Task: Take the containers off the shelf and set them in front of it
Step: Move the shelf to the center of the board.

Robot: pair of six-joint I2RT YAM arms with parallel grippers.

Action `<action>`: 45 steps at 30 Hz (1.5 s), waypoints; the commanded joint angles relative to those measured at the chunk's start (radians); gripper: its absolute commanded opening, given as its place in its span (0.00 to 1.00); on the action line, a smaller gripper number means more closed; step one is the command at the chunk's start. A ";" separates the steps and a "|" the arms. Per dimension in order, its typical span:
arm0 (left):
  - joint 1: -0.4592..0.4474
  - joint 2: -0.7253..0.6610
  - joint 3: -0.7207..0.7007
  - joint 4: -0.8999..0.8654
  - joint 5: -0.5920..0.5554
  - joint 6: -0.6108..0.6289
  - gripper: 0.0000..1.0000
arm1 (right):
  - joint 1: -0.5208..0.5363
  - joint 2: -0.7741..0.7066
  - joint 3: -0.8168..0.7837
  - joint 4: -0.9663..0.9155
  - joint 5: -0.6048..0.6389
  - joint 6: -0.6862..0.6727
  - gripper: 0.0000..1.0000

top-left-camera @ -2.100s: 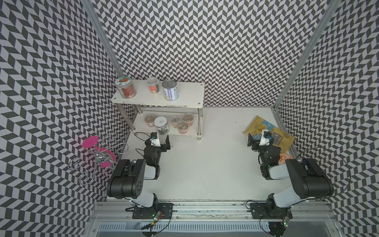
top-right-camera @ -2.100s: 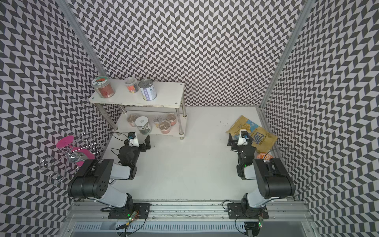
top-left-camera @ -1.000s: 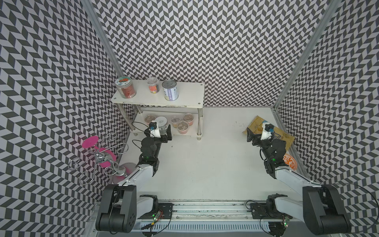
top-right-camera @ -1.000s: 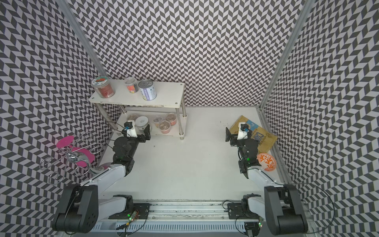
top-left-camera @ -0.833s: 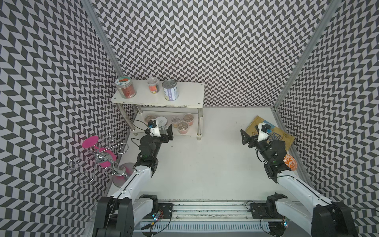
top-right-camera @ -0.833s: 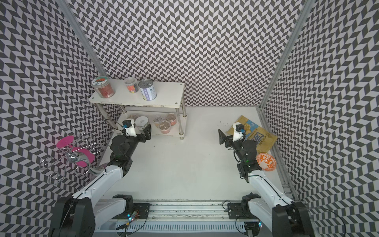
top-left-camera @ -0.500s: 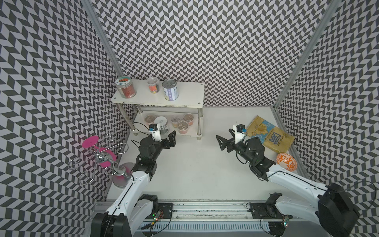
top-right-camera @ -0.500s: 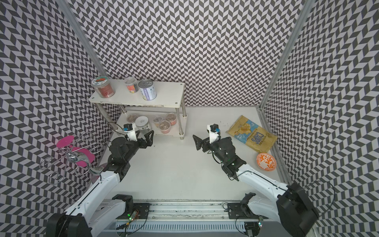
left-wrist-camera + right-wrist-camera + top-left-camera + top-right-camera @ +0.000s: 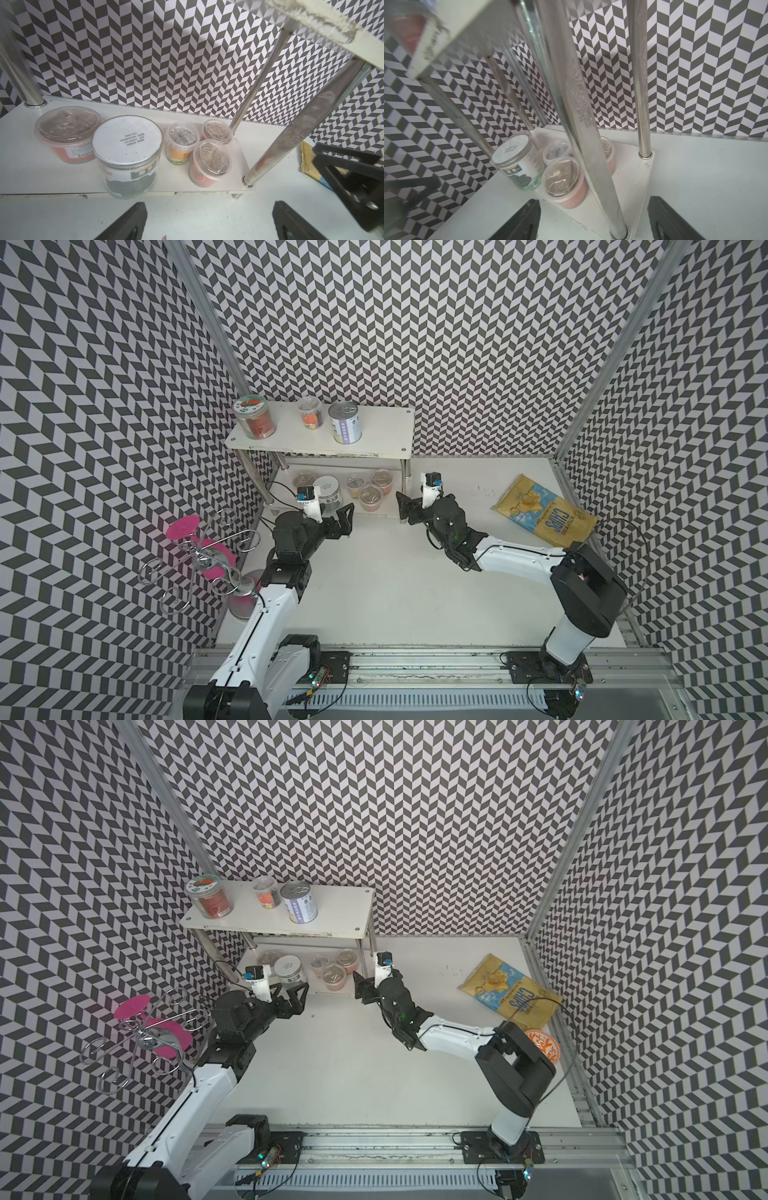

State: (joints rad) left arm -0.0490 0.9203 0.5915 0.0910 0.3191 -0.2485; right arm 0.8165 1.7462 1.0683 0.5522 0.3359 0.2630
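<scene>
While the left fingers (image 9: 131, 224) and right fingers (image 9: 525, 224) are hovering open and empty before the shelf (image 9: 382, 435), light crushable cups (image 9: 209, 160) and a slick jar (image 9: 126, 143) are sitting on its lower board, probably wanting gentle sidewall grips.

Black-and-white chevron walls (image 9: 457, 344), white floor (image 9: 395, 593), aluminium corner posts (image 9: 210, 323)

Chips bag (image 9: 544, 512) lies flat on the white surface (image 9: 395, 593); a half-hidden, seemingly orange-patterned bowl (image 9: 542, 1047) nearby; pink-disc wire stand (image 9: 203, 560) opposite.
</scene>
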 commanded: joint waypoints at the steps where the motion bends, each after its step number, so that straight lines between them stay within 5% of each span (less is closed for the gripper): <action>1: 0.003 -0.011 0.033 -0.009 0.081 -0.019 0.98 | 0.004 0.055 0.072 0.064 0.075 -0.032 0.80; 9: 0.003 -0.013 0.038 -0.006 0.101 -0.020 0.98 | 0.004 0.157 0.192 0.079 0.169 -0.104 0.58; 21: 0.001 -0.014 0.016 0.014 0.104 -0.003 0.99 | 0.004 0.179 0.188 0.155 0.217 -0.170 0.14; 33: 0.002 -0.011 0.014 0.011 0.104 0.012 1.00 | -0.023 0.146 0.152 0.216 0.278 -0.238 0.09; 45: 0.002 0.022 0.024 0.018 0.112 0.022 1.00 | -0.112 -0.004 -0.050 0.305 0.287 -0.293 0.08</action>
State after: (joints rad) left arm -0.0490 0.9375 0.5926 0.0891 0.4156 -0.2420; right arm 0.7559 1.8065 1.0508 0.7650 0.5190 -0.0158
